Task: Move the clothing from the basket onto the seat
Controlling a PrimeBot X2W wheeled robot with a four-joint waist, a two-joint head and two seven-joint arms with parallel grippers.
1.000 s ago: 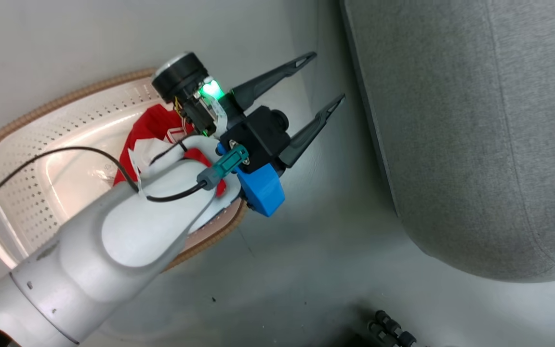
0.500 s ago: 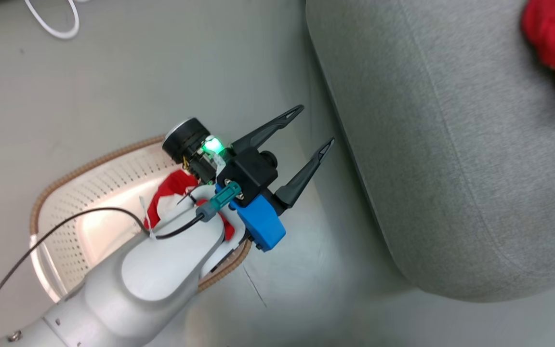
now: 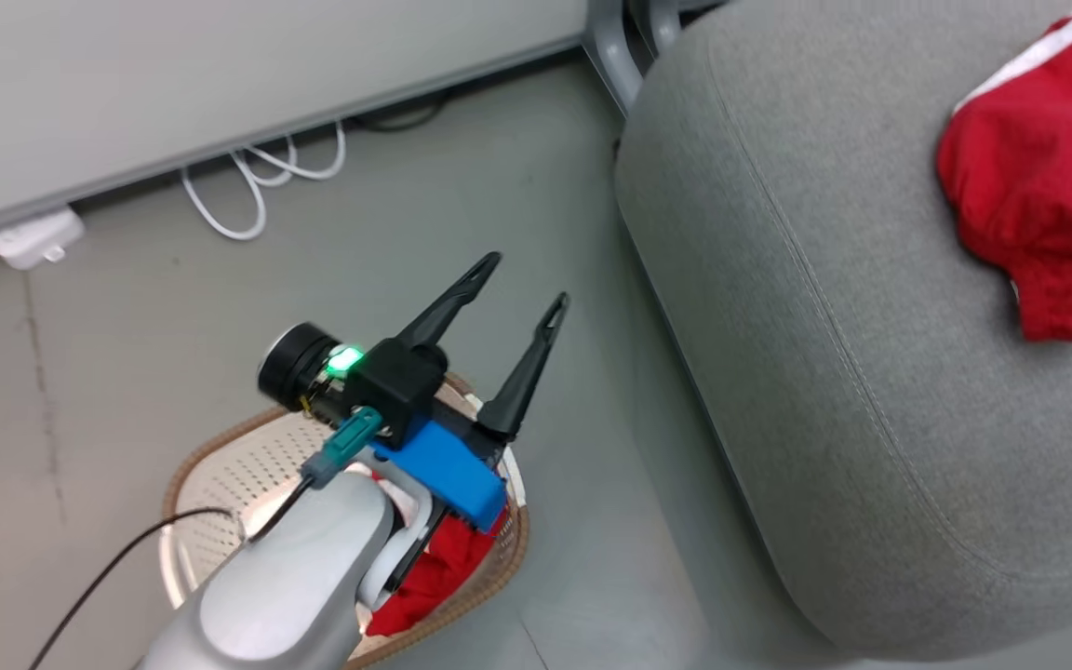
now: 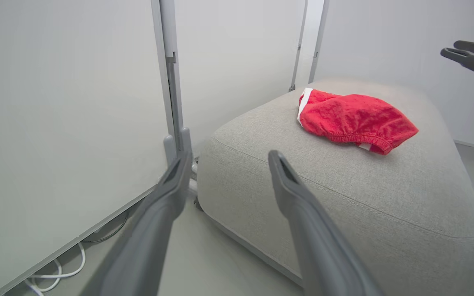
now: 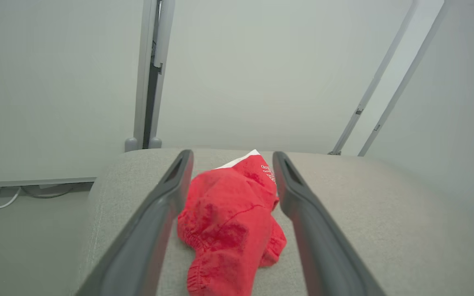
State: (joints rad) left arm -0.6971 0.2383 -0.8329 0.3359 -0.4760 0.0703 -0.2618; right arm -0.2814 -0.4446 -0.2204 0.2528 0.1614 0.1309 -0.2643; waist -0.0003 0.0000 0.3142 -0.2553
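While left and right jaws gape wide, crumpled red clothing [image 5: 228, 222] (tiny print, unreadable) lies on woven grey seat [image 5: 385, 213].

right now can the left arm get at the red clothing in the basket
Probably yes: the left gripper is open and empty over the basket, and the red clothing lies uncovered inside. Its fingers point away toward the seat, so the gripper must tip down.

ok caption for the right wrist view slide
Open right end effector framing a crumpled bright-red garment on the light grey fabric seat.
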